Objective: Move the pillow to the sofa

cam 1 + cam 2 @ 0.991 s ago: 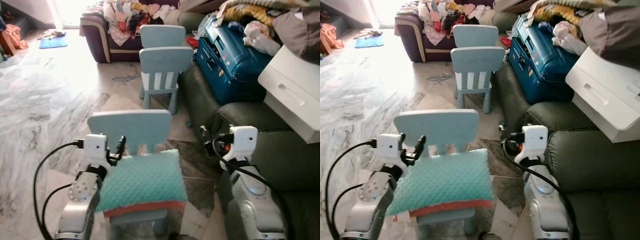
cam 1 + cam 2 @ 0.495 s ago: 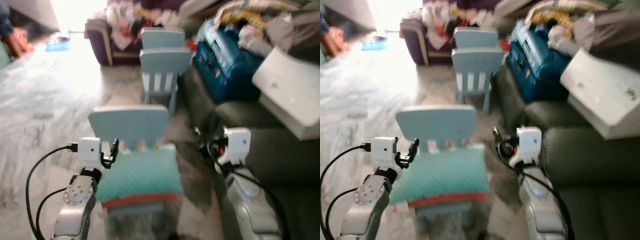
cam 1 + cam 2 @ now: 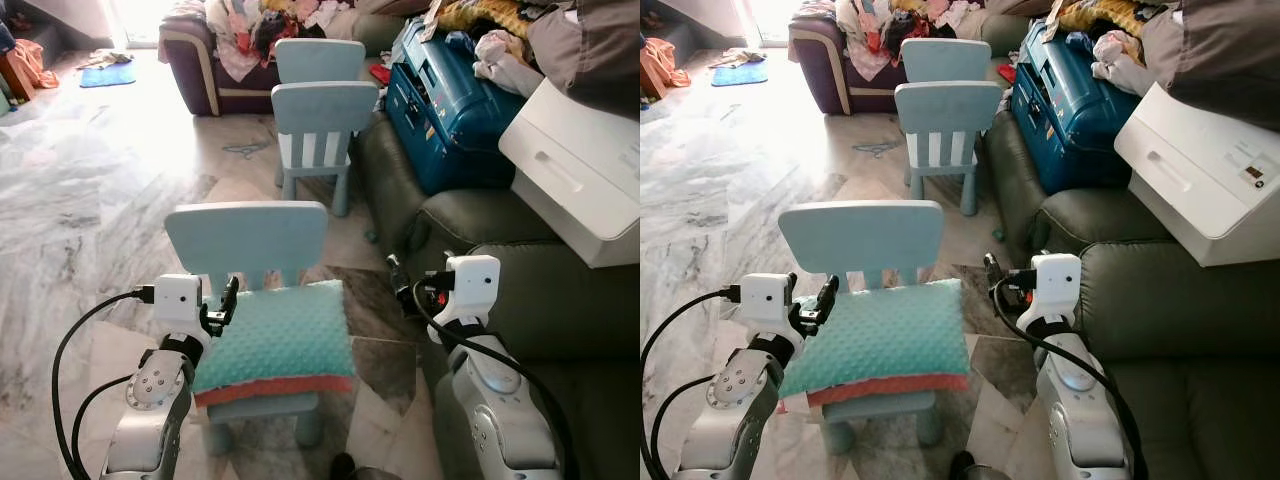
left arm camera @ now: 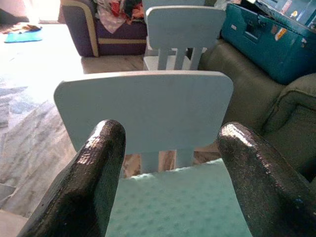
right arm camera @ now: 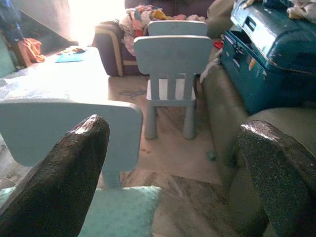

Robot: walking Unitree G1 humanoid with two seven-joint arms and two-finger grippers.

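1. We see the teal pillow [image 3: 275,335] lying on a small blue chair [image 3: 247,240], beside the sofa [image 3: 560,310]
2. Our left gripper [image 3: 228,298] and right gripper [image 3: 398,275] flank it, jaws released

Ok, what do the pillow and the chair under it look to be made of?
The pillow looks like soft plush fabric: teal, dimpled top, with an orange-red layer along its front edge. The chair looks like moulded plastic: smooth, matte pale blue, rounded corners, though painted wood can't be excluded.
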